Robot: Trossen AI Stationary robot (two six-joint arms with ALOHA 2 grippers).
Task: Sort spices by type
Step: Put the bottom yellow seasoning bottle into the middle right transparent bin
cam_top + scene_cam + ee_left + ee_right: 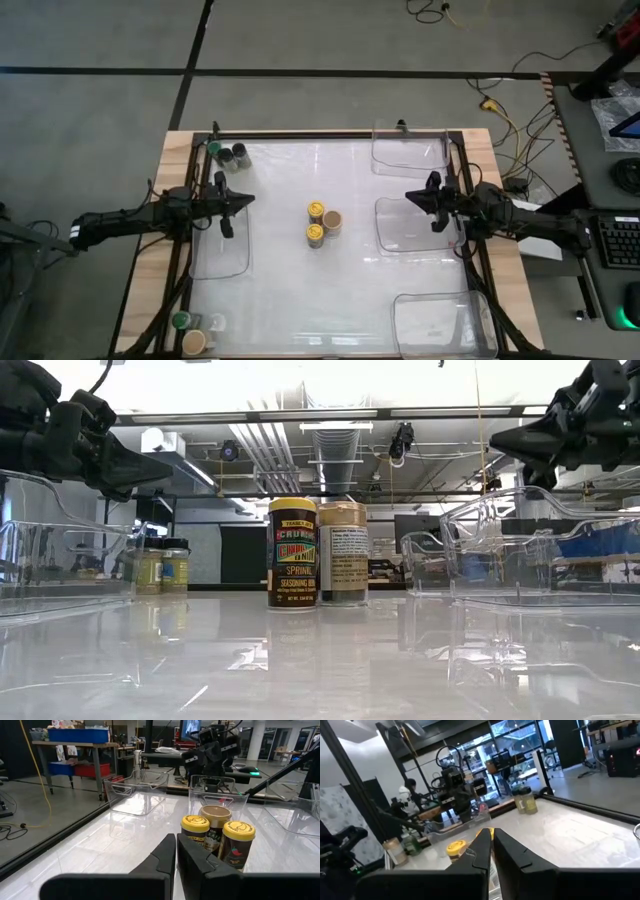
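Three spice jars stand upright on their bases at the table's middle: two with yellow lids (316,210) (315,233) and one with a tan lid (332,220). A green-lidded jar (214,148) and two black-lidded ones (233,154) stand in the far left corner. A green-lidded jar (181,320) and a tan-lidded jar (194,341) stand in the near left corner. My left gripper (250,198) (176,840) hangs shut and level at the left, pointing at the middle jars. My right gripper (409,197) (487,834) hangs shut at the right, facing them. Neither holds anything.
Clear plastic bins lie on the table: one under my left gripper (220,245), one at the far right (408,152), one at the middle right (415,228) and one at the near right (443,325). A dark frame (300,135) edges the table.
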